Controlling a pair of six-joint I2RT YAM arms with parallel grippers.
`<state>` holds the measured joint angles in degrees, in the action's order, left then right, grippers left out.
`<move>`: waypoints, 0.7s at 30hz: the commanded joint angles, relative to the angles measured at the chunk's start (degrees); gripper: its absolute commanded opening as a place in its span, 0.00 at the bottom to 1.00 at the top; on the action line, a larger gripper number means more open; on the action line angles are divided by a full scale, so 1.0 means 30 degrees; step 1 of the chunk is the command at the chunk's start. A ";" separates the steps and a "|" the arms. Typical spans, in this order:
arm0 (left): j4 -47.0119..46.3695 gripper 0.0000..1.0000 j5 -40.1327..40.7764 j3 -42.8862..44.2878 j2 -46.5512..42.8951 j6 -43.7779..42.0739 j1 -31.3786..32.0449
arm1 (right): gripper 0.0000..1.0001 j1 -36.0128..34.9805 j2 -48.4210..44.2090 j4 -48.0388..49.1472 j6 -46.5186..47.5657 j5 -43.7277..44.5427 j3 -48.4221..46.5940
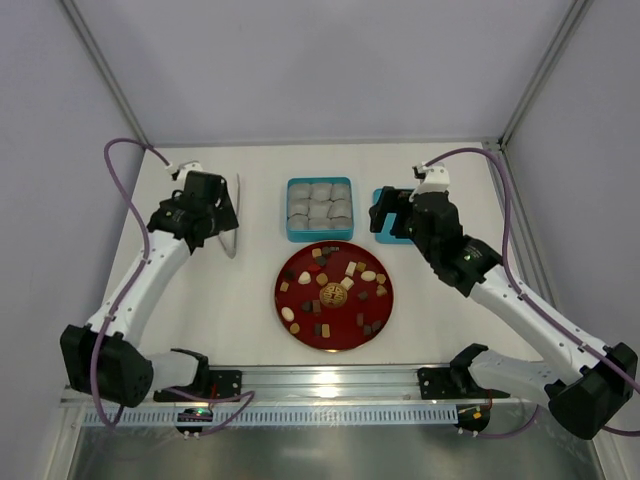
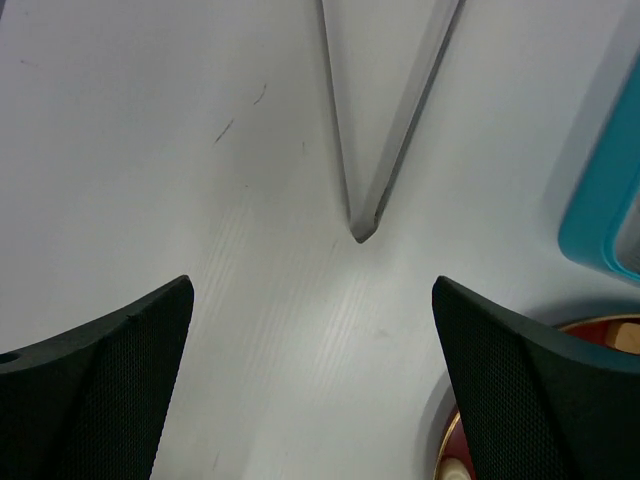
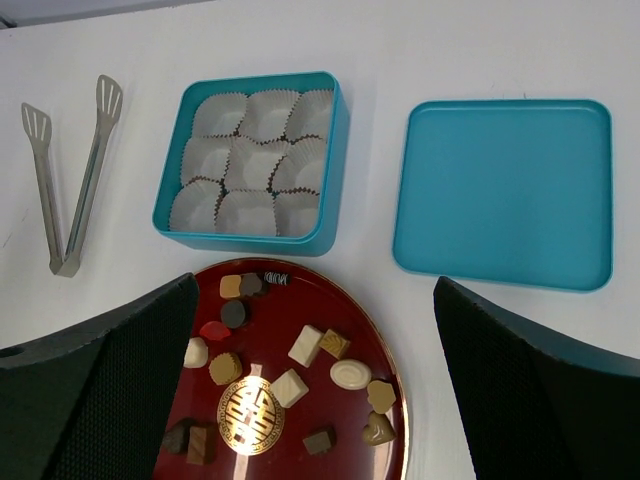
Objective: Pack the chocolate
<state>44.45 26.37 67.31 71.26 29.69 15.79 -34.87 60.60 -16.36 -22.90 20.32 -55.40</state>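
The chocolate (image 1: 333, 290) lies as many small brown, tan, cream and red pieces on a round red plate (image 1: 300, 320) at the table's middle. In the right wrist view the pieces (image 3: 306, 345) sit between and below my fingers. Behind the plate stands an open teal box (image 1: 347, 210) of empty white paper cups (image 3: 250, 160). My right gripper (image 1: 385, 212) (image 3: 316, 280) hangs open and empty above the teal lid. My left gripper (image 1: 212, 222) (image 2: 312, 285) is open and empty over bare table, near the metal tongs (image 2: 385, 130).
The teal lid (image 3: 505, 190) lies flat to the right of the box, partly under my right gripper in the top view. The tongs (image 1: 236, 215) lie left of the box. A gold emblem (image 3: 250, 415) marks the plate's centre. Grey walls enclose the table.
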 commanded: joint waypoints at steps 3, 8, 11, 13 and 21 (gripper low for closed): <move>-0.1746 1.00 -0.1137 0.1114 0.3017 -0.0725 -0.1775 | 1.00 -0.0036 -0.0102 0.0794 -0.0337 -0.0824 0.0154; -0.3066 1.00 -0.3368 0.2521 0.6471 -0.1956 -0.2451 | 1.00 -0.0036 -0.0160 0.0795 -0.0279 -0.1117 0.0243; -0.3302 1.00 -0.4073 0.3428 0.7966 -0.2279 -0.2598 | 1.00 -0.0007 -0.0335 0.0795 -0.0162 -0.1030 0.0360; -0.3302 1.00 -0.4219 0.3724 0.8615 -0.2339 -0.2598 | 1.00 -0.0065 -0.0365 0.0650 -0.0073 -0.0855 0.0418; -0.3944 1.00 -0.4306 0.4078 1.1165 -0.3129 -0.2832 | 1.00 -0.0036 -0.0717 0.0619 0.0015 -0.0943 0.0682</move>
<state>35.31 14.76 77.87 103.18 22.09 7.99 -34.87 60.07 -16.34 -23.05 17.52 -53.60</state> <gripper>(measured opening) 0.995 0.996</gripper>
